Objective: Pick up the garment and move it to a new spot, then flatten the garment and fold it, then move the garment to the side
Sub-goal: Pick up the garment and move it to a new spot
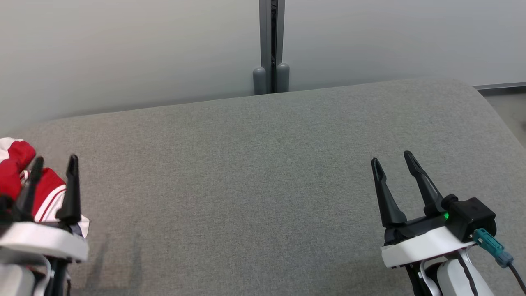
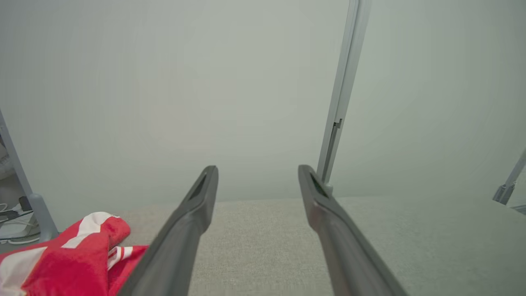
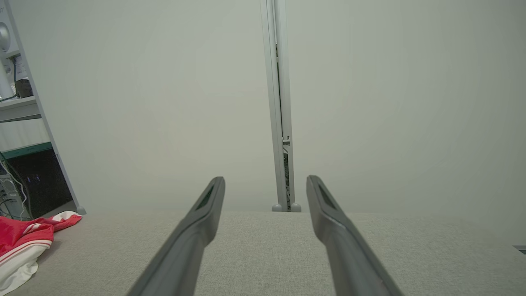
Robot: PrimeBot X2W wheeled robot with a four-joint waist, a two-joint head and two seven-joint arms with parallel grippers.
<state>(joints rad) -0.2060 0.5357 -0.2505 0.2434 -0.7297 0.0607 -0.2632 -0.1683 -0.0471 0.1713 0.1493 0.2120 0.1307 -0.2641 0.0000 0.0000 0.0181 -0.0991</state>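
Head / left gripper: my fingers are spread wide and grip nothing; it sits low at the left edge.
Head / garment: red and white, bunched at the far left of the grey surface, just behind my left fingers. Can't tell if they touch.
Head / right gripper: fingers apart and empty, over bare grey surface at lower right, well apart from the garment.
Left wrist / left gripper: both fingers splayed, with grey surface and pale wall showing through the gap.
Left wrist / garment: heaped at lower left, beside one finger and outside the gap.
Right wrist / right gripper: fingers parted, holding nothing; grey post straight ahead.
Right wrist / garment: crumpled at the far left of the grey surface, well clear of my fingers.
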